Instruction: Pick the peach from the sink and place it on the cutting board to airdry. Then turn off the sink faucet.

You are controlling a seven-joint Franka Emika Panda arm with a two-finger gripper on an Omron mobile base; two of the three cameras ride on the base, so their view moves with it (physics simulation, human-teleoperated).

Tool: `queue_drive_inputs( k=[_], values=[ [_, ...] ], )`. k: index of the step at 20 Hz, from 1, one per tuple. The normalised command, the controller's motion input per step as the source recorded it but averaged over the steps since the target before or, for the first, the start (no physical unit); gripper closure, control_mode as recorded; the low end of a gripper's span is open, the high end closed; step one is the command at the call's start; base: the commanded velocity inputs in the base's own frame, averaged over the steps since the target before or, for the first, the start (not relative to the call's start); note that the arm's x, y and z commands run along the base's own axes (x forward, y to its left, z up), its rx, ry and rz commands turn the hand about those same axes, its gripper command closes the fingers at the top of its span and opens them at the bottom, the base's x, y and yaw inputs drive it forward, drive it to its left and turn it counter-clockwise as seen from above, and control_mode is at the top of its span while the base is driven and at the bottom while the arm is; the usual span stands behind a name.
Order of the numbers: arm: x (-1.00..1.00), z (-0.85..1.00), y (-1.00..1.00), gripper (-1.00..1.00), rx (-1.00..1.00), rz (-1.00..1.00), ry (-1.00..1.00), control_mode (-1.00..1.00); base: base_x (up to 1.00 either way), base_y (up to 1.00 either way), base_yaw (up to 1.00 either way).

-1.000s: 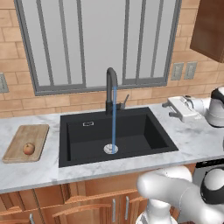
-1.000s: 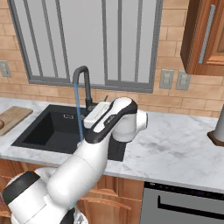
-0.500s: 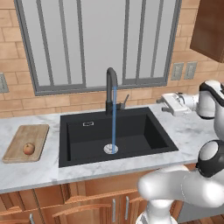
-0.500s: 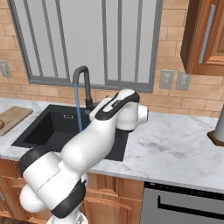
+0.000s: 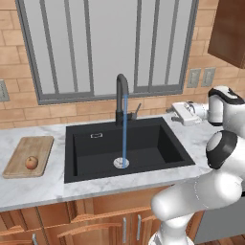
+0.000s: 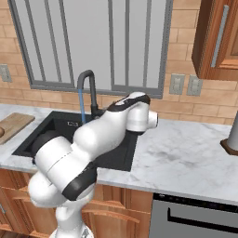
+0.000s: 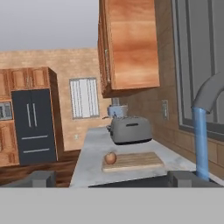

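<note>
We locate the peach (image 5: 31, 162) on the board (image 5: 28, 156), which lies on the counter (image 5: 38, 186) left of the sink (image 5: 127, 150). In the hand view the peach (image 7: 110, 158) sits near the board's (image 7: 133, 161) edge, with a toaster (image 7: 130, 129) behind it. The faucet (image 5: 121, 98) stands at the sink's rear rim; a blue water stream (image 5: 125, 131) runs from its spout to the drain (image 5: 121, 163). The silver lever (image 5: 136, 110) projects from the faucet's right side. The gripper (image 5: 173, 115) hovers over the counter at the sink's back right corner, right of the lever and apart from it. We see its fingertips (image 7: 42, 179) spread wide, holding nothing
</note>
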Motion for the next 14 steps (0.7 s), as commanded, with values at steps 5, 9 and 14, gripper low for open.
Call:
queue_drive_inputs(
  k=[5,9,14],
  values=[
    [0.01,-0.09,0.00,-1.00,0.00,0.00,0.00,-1.00,0.00,0.00,0.00],
    [0.00,0.00,0.00,-1.00,0.02,0.00,0.00,-1.00,0.00,0.00,0.00],
    [0.09,-0.04,0.00,-1.00,0.05,0.00,0.00,-1.00,0.00,0.00,0.00]
  ],
)
